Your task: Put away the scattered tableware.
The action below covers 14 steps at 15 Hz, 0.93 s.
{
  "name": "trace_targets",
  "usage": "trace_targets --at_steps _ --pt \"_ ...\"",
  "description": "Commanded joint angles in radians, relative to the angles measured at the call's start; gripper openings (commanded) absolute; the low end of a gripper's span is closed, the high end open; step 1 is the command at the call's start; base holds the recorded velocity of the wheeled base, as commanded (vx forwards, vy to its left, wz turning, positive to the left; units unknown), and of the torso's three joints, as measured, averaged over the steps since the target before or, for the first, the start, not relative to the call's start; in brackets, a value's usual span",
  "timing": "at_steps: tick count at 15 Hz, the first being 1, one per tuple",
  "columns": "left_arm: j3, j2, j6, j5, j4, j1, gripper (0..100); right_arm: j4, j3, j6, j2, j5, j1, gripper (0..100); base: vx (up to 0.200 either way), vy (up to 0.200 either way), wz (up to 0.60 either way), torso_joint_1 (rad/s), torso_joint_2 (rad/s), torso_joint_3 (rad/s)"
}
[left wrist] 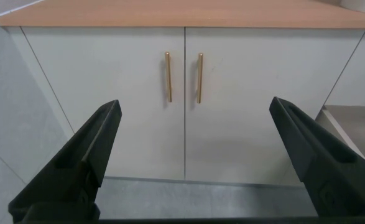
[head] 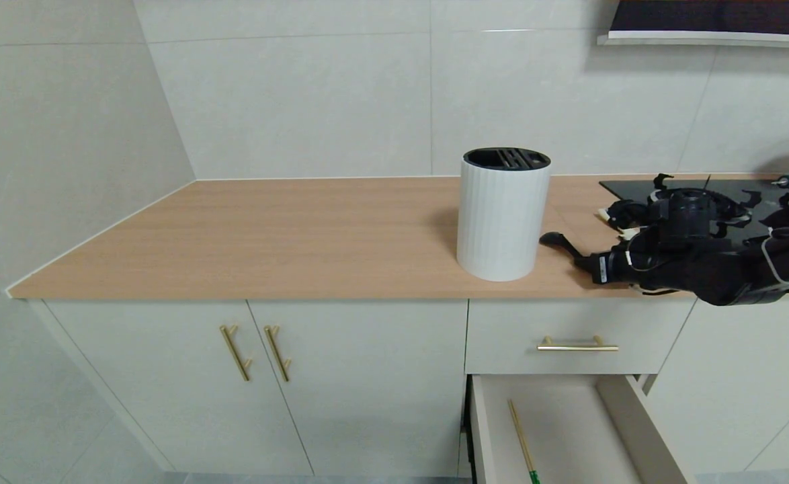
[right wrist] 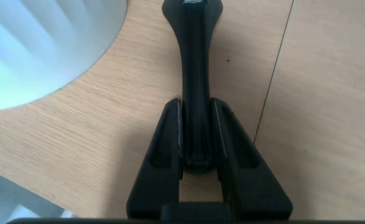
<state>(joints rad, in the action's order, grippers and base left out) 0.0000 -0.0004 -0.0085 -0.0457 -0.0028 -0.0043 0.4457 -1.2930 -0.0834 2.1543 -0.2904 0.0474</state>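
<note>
- Head view: a white ribbed cylindrical holder with a black slotted top stands upright on the light wooden countertop, towards its right half and near the front edge.
- Just to the right of the holder's base is a black plastic utensil with a long slim stem and a rounded, widened end. The rounded end points towards the holder and sits low over the wood. I cannot tell whether it touches the surface.
- The right gripper is at the counter's front edge, right of the holder, and is clamped on the utensil's stem.
- Right wrist view: the two black fingers of the right gripper press against either side of the utensil. The stem runs straight out from between them over the wood grain, and the holder's pale ribbed wall curves close beside it without touching.
- Behind the right arm, a black glass cooktop is set into the counter at the back right.
- Below the counter, a closed white drawer with a brass bar handle sits above a pulled-out white drawer. A pair of pale wooden chopsticks with green tips lies lengthwise along the open drawer's left side.
- Left wrist view: the left gripper has its jaws spread wide apart and holds nothing. It faces the two white cabinet doors under the counter, whose slim vertical brass handles sit side by side at the centre seam.
</note>
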Motion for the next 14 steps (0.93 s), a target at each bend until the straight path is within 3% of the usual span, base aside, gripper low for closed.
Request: trace_targets --at_steps 1,6,11,14 --pt "0.0 0.0 0.001 0.0 0.0 0.0 100 0.007 0.024 0.051 -0.082 0.004 0.008 0 0.0 0.0 0.0 0.0 0.0 0.0" --pt "0.0 0.0 -0.001 0.0 0.0 0.0 100 -0.013 0.23 0.094 -0.355 0.004 0.008 0 0.0 0.0 0.0 0.0 0.0 0.0" --pt "0.0 0.0 0.001 0.0 0.0 0.0 100 -0.128 0.472 0.086 -0.606 -0.015 0.008 0 0.0 0.0 0.0 0.0 0.0 0.0" --pt "0.0 0.0 -0.001 0.0 0.0 0.0 100 -0.136 0.555 0.07 -0.665 -0.023 0.014 0 0.0 0.0 0.0 0.0 0.0 0.0"
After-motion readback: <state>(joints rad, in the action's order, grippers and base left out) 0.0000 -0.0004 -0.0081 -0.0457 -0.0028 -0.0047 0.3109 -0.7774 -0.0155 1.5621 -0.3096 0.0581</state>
